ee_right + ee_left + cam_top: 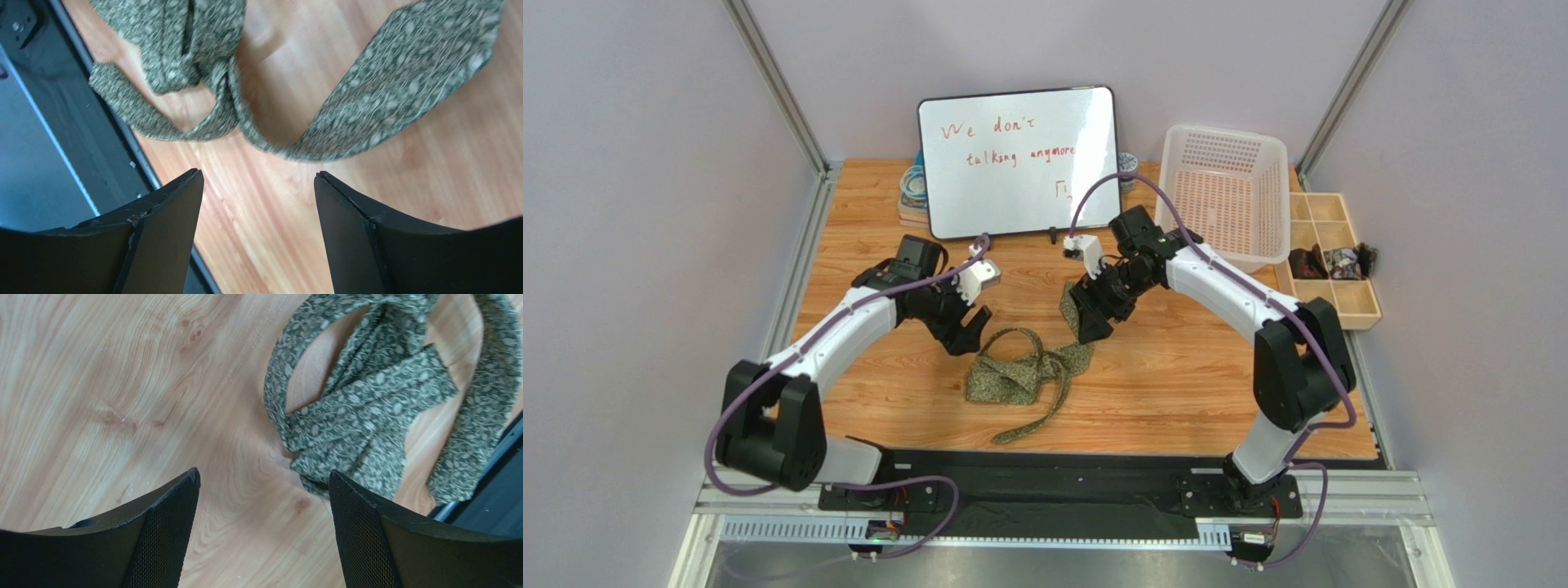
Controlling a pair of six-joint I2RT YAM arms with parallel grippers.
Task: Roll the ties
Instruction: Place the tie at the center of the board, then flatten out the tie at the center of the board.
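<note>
The necktie [1020, 374] sits crumpled mid-table, between the two claws, with no single straight line to it. One broad strip runs up-right toward the right gripper [1090, 316]. The narrow tail slants down-left toward the near edge and ends right by the black base rail [1063, 478]. A loop bulges on the far side. The left gripper [967, 333] hovers just off the heap's left flank, fingers wide, nothing between them, bare wood below. The right gripper is wide and empty too, over the broad strip's end. There's open table [1185, 392] on either side. The whiteboard [1017, 159] and white basket [1222, 190] stand well back.
</note>
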